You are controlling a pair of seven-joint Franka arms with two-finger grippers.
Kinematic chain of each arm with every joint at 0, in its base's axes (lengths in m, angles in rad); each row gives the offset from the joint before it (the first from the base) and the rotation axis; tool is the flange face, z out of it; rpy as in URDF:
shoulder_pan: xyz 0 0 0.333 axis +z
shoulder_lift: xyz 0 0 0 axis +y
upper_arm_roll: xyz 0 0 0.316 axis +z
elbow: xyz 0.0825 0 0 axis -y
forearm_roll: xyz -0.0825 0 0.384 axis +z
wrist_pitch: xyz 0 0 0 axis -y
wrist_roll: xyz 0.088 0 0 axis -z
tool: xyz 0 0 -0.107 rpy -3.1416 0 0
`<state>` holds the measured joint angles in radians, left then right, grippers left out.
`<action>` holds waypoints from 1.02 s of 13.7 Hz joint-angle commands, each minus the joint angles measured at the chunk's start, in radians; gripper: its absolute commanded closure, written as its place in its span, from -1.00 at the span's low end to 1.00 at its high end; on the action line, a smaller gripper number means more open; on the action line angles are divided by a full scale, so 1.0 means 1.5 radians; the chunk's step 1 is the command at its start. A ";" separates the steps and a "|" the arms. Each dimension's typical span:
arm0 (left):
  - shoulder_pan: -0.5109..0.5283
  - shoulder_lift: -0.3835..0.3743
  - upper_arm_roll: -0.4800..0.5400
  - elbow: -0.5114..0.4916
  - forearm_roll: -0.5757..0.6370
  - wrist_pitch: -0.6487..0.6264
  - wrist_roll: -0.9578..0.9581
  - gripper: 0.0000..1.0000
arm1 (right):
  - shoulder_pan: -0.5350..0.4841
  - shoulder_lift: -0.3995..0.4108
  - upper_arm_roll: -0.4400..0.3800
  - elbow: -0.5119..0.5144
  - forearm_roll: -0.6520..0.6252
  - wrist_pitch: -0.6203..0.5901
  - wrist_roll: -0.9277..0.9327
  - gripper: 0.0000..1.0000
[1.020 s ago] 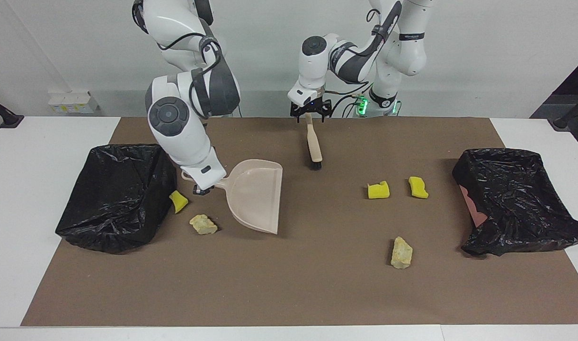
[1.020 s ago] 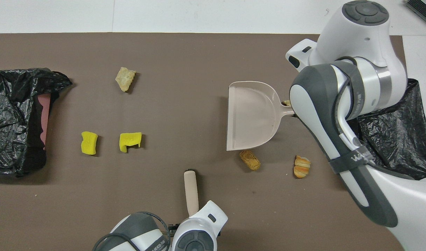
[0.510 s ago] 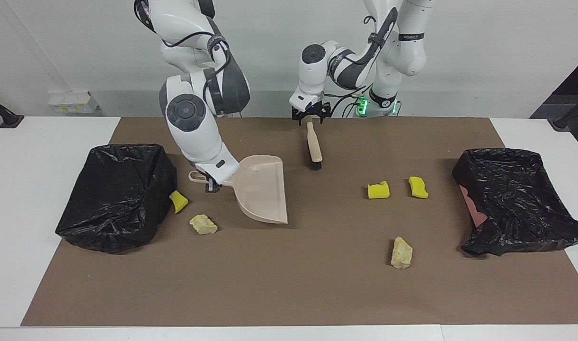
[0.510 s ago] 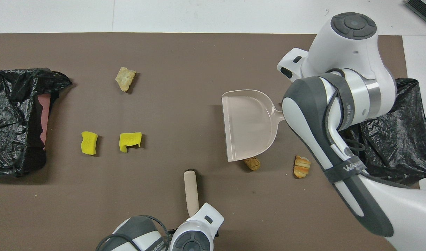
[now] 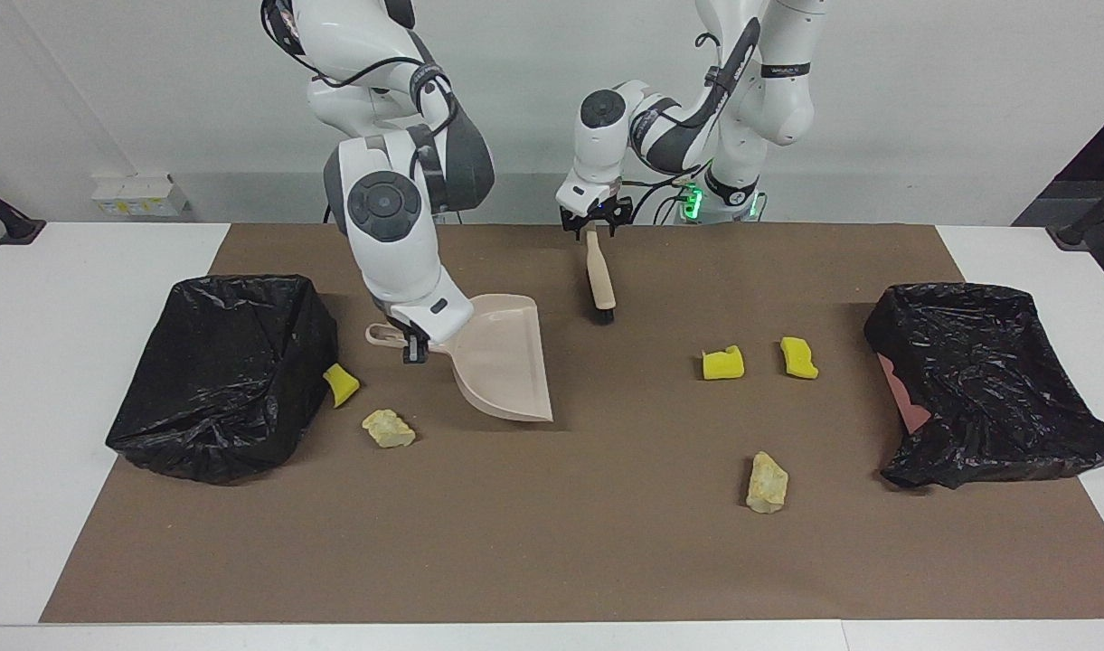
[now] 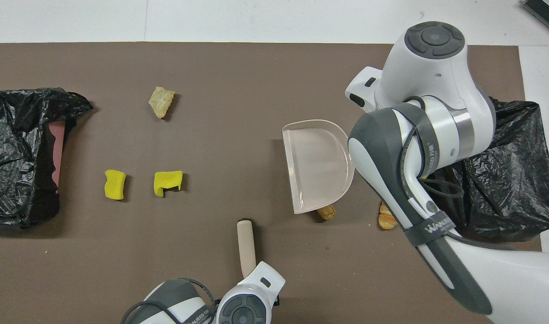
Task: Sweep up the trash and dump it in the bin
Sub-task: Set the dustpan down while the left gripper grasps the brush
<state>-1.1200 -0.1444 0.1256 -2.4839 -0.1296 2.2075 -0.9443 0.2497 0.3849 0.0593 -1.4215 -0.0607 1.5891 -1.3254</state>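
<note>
My right gripper [image 5: 413, 348] is shut on the handle of the beige dustpan [image 5: 502, 366], which it holds well above the mat beside the black bin [image 5: 221, 375] at the right arm's end. In the overhead view the dustpan [image 6: 317, 166] partly covers a brown lump [image 6: 327, 211], and my right arm partly hides a bread-like lump [image 6: 385, 221]. A yellow sponge chunk [image 5: 341, 384] and a pale lump [image 5: 389, 429] lie by that bin. Two yellow chunks [image 5: 722, 363] [image 5: 798, 357] and a tan lump [image 5: 767, 483] lie toward the left arm's end. My left gripper [image 5: 592, 226] is at the handle end of the brush [image 5: 599, 280], which lies on the mat.
A second black-bagged bin [image 5: 986, 380] stands at the left arm's end of the brown mat [image 5: 552, 542]. White table borders the mat on all sides but the robots'.
My right arm has carried the dustpan away from the bin, toward the table's middle and nearer the robots, and it now covers more of the brown lump. The brush has not moved.
</note>
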 commanded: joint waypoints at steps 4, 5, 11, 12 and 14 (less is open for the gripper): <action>-0.007 -0.015 0.007 -0.016 -0.010 0.009 0.004 -0.31 | -0.011 -0.023 0.004 -0.028 -0.002 0.014 -0.003 1.00; -0.008 -0.015 0.007 -0.014 -0.010 0.009 0.004 0.03 | -0.010 -0.024 0.004 -0.029 -0.002 0.014 0.001 1.00; 0.014 -0.013 0.012 0.030 -0.007 -0.037 0.014 1.00 | -0.007 -0.029 0.004 -0.037 -0.001 0.014 0.039 1.00; 0.039 -0.012 0.013 0.043 -0.001 -0.054 0.030 1.00 | -0.007 -0.030 0.004 -0.040 -0.001 0.015 0.040 1.00; 0.130 -0.011 0.013 0.079 0.042 -0.105 0.085 1.00 | -0.006 -0.045 0.004 -0.069 0.012 0.037 0.055 1.00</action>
<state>-1.0381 -0.1484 0.1433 -2.4156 -0.1146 2.1365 -0.8966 0.2466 0.3728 0.0580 -1.4446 -0.0586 1.5939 -1.2777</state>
